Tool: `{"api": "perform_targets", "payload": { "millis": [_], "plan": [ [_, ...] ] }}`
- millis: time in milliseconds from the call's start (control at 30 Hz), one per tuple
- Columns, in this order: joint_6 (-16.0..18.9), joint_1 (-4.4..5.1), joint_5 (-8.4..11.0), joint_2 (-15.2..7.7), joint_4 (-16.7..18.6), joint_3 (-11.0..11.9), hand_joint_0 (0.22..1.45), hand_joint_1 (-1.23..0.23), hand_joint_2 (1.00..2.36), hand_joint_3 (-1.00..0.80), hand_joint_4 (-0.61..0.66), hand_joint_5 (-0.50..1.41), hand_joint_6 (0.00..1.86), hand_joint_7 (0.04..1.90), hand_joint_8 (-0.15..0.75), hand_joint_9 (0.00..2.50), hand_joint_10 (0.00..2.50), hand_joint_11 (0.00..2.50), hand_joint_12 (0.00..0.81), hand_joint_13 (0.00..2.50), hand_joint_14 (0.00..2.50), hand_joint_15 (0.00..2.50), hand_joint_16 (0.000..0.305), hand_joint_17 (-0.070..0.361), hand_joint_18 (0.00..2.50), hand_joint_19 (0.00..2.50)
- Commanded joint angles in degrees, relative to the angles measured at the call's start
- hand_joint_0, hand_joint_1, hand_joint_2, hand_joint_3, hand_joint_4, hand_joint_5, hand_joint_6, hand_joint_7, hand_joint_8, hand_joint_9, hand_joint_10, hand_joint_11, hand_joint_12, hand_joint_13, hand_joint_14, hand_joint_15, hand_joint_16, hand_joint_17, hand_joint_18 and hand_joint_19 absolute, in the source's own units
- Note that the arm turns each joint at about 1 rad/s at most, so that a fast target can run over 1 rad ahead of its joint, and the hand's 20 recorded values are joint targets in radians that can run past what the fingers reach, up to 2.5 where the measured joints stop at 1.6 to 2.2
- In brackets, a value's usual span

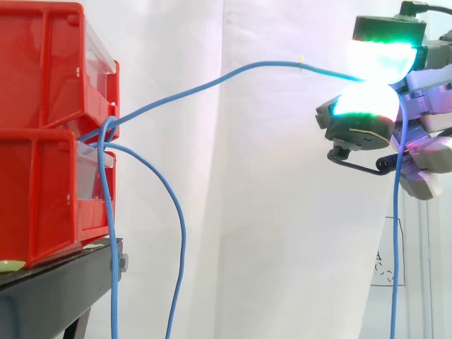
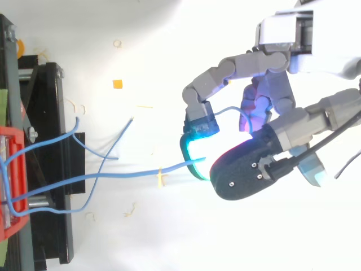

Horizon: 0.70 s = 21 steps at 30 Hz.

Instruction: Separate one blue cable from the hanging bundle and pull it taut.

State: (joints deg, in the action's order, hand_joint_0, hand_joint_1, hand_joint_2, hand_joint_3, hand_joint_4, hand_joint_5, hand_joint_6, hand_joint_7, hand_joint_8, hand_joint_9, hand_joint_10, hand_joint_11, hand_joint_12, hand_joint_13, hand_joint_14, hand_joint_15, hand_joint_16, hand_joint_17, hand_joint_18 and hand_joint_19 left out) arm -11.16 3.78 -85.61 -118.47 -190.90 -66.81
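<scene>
A blue cable (image 1: 212, 81) runs from the gap between the two red bins (image 1: 42, 134) up and to the right, stretched in a shallow arc to my hand (image 1: 367, 106). Two glowing green-white pads pinch it at the right of the side view. In the top view the same cable (image 2: 124, 172) crosses from the bins to the hand (image 2: 248, 169), carrying a small yellow tag (image 2: 161, 176). Past the pinch its tail (image 1: 395, 268) hangs straight down. Other blue cables (image 1: 176, 233) droop from the bins toward the floor.
The stacked red bins sit on a black stand (image 1: 56, 289) at the left. A white curtain lies behind. In the top view, small yellow scraps (image 2: 117, 84) lie scattered on the white floor below.
</scene>
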Motion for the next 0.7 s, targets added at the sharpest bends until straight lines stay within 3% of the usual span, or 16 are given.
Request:
{"api": "perform_targets", "payload": {
  "millis": [0, 667],
  "plan": [
    [0.0, 0.0, 0.0, 0.0, 0.0, 0.0, 0.75, -0.74, 1.02, -0.16, -0.03, 0.15, 0.5, 1.28, 0.079, 1.9, 0.01, 0.2, 0.219, 1.31, 0.02, 0.41, 0.044, 0.098, 0.93, 0.65],
    [0.0, 0.0, 0.0, 0.0, 0.0, 0.0, 0.76, -0.75, 1.02, -0.15, -0.04, 0.15, 0.51, 1.29, 0.084, 1.93, 0.01, 0.28, 0.223, 1.31, 0.02, 0.41, 0.044, 0.099, 0.93, 0.65]
  ]
}}
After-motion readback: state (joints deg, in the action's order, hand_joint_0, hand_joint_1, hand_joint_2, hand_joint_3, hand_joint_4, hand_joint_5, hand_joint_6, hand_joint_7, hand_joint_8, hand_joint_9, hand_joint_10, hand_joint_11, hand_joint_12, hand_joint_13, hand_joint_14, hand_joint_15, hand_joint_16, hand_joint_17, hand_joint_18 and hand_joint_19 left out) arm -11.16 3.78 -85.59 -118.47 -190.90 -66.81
